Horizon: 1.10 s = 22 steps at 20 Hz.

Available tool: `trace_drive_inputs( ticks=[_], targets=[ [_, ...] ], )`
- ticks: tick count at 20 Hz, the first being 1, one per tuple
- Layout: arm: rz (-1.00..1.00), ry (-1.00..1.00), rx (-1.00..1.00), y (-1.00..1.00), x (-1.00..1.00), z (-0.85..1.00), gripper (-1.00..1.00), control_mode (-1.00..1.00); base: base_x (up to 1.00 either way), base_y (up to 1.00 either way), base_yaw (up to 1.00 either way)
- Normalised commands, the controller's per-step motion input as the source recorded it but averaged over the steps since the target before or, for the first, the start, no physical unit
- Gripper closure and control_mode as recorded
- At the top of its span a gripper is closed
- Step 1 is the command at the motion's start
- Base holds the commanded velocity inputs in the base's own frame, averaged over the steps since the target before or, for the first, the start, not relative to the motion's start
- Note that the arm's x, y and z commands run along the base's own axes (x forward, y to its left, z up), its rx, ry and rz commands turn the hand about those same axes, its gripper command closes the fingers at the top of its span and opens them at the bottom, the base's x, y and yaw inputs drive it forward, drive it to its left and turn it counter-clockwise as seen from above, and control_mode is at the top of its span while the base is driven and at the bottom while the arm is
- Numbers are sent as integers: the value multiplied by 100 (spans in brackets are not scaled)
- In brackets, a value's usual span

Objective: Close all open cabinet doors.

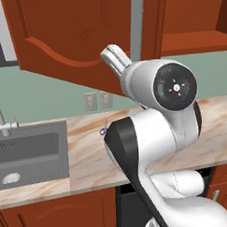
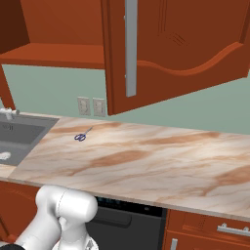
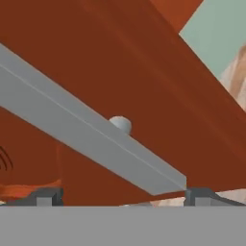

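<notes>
One tall reddish-brown cabinet door (image 2: 185,49) with an arched panel stands swung out over the counter. Its long silver bar handle (image 2: 131,49) runs down its near edge. A second open door (image 1: 70,33) fills the upper left of the left base view. Beside it, the open cabinet shows a bare shelf (image 2: 53,53). In the hand view the door (image 3: 144,72) is very close and the handle (image 3: 86,129) crosses the picture on a slant. My gripper (image 3: 124,199) is open just below the handle's lower end, with nothing between its fingertips (image 3: 45,197).
A marble counter (image 2: 146,156) runs under the cabinets, with small scissors (image 2: 83,135) lying near the wall outlets (image 2: 91,106). A steel sink (image 1: 28,156) with a faucet sits at the left. A dark dishwasher front (image 2: 132,219) and base cabinets are below.
</notes>
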Motion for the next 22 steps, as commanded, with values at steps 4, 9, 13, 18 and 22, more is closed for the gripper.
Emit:
trace_drive_inputs(
  ticks=[4,9,13,18,22],
  targets=[
    [-23,-5,15,-7,32,16,-100,-100,0,0,0],
    [-24,-3,12,-18,33,7,-100,-100,0,0,0],
    [-23,-3,13,-18,44,0,-100,-100,0,0,0],
    [-26,-2,9,-28,45,0,-100,-100,0,0,0],
    [-18,0,2,-27,60,-2,-100,-100,0,0,0]
  ],
)
